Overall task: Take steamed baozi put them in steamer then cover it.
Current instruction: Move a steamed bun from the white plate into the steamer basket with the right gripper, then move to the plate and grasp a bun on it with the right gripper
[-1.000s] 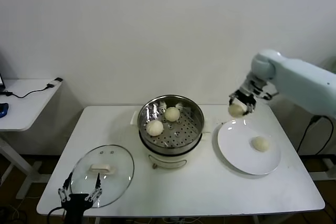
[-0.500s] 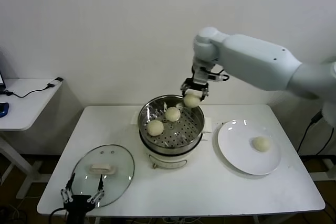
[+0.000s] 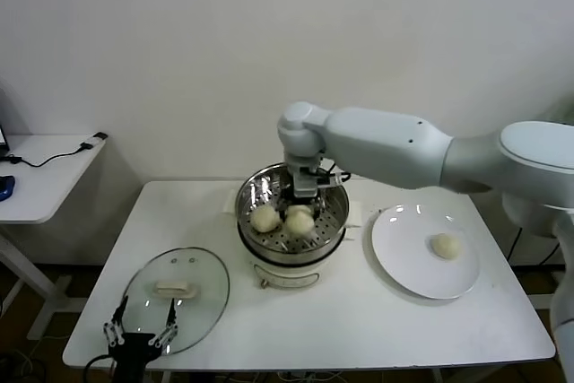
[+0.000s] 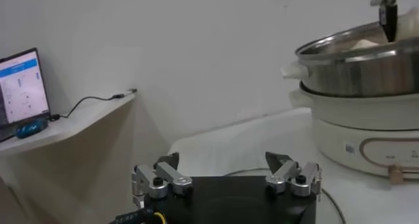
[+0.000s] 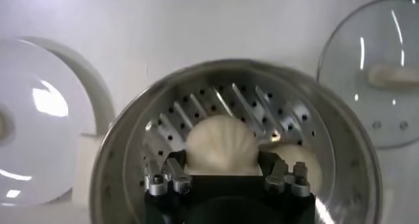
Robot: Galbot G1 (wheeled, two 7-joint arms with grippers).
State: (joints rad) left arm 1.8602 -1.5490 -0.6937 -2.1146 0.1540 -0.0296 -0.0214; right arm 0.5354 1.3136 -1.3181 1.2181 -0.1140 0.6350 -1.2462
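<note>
The right gripper [image 5: 221, 174] reached down into the shiny steamer [image 3: 334, 193], squeezing a round cream baozi [image 5: 221, 147]. One more baozi [image 3: 445, 245] sat on the white plate [image 3: 399, 257] at 3 o'clock. The left gripper [image 4: 226, 177] waited wide open by the glass cover [image 3: 203, 304].

The buns [image 3: 265, 218] are cream-white, one [image 5: 222, 145] showing faint ribbed pleats. The steamer [image 3: 333, 187] is shiny silver steel, its floor dotted with rows of small dark holes, on a white pot base [image 3: 287, 273]. The lid [image 3: 175, 298] is clear glass with a silver rim and a white handle. The plate [image 3: 408, 253] is plain white, the bench [image 3: 359, 320] white too. The right arm [image 3: 395, 148] is pale grey-white.
</note>
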